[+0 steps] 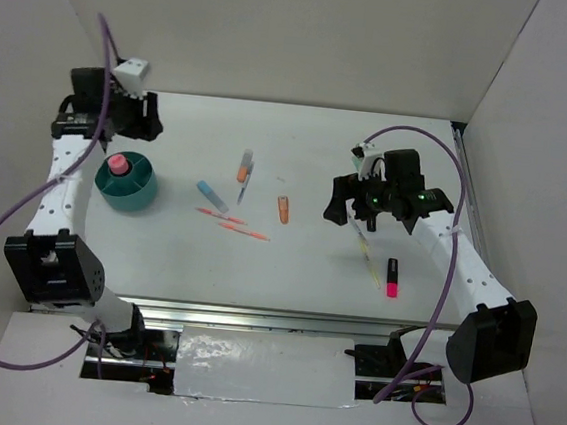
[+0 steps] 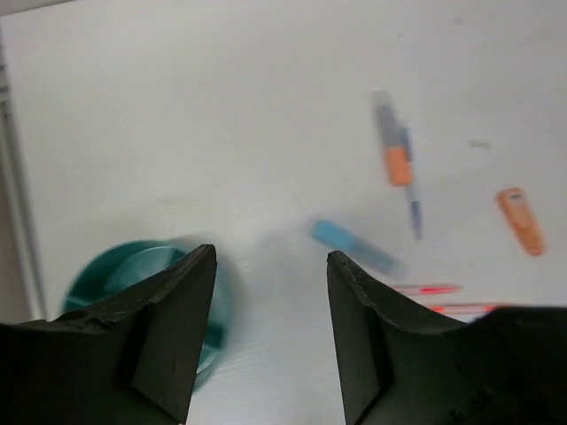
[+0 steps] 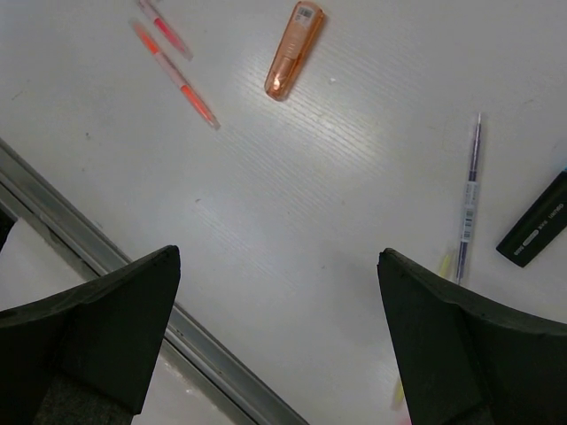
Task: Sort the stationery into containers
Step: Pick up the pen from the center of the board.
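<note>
The teal tub (image 1: 137, 192) stands at the left with a pink-capped tube (image 1: 117, 164) inside. Loose stationery lies mid-table: an orange-and-grey pen (image 1: 244, 166), a blue marker (image 1: 212, 196), an orange highlighter (image 1: 283, 208), two thin orange-pink pens (image 1: 242, 232), a thin yellow pen (image 1: 366, 249) and a black-pink highlighter (image 1: 393, 277). My left gripper (image 1: 140, 116) is open and empty above and behind the tub (image 2: 115, 274), with the blue marker (image 2: 354, 248) ahead of it. My right gripper (image 1: 356, 208) is open and empty above bare table, with the orange highlighter (image 3: 294, 50) ahead.
White walls enclose the table on the left, back and right. A metal rail (image 3: 133, 283) runs along the near edge. In the right wrist view a thin clear pen (image 3: 469, 199) and a black marker (image 3: 536, 221) lie by the right finger.
</note>
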Action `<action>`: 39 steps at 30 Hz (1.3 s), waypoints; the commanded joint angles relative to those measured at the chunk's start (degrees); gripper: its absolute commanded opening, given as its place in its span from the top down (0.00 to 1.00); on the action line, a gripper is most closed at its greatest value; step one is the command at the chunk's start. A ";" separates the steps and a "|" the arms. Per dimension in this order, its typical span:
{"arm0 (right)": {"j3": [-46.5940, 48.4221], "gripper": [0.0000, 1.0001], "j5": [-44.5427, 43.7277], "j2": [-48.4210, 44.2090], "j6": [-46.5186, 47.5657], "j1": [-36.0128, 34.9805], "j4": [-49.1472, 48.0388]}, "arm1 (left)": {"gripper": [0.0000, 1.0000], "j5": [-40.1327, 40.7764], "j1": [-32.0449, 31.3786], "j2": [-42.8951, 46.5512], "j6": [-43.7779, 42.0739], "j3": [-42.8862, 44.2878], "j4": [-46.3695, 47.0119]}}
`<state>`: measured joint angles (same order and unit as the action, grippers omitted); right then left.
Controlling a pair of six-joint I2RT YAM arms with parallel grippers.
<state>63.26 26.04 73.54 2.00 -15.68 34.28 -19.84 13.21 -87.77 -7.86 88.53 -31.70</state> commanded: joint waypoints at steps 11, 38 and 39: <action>-1.56 0.02 -2.84 1.43 -1.38 6.01 -0.89 | 0.34 27.84 -23.14 -18.02 36.24 2.08 -8.64; -3.24 0.03 0.41 3.45 -0.42 10.94 -1.06 | 0.34 28.71 -23.58 -35.98 40.20 8.50 -10.13; -3.15 0.03 0.41 3.63 -0.42 10.85 -1.06 | 0.38 28.45 -23.58 -36.24 40.03 8.67 -10.22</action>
<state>60.36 25.34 76.62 1.17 -5.21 34.33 9.17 -10.26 -122.48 31.79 95.57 -41.19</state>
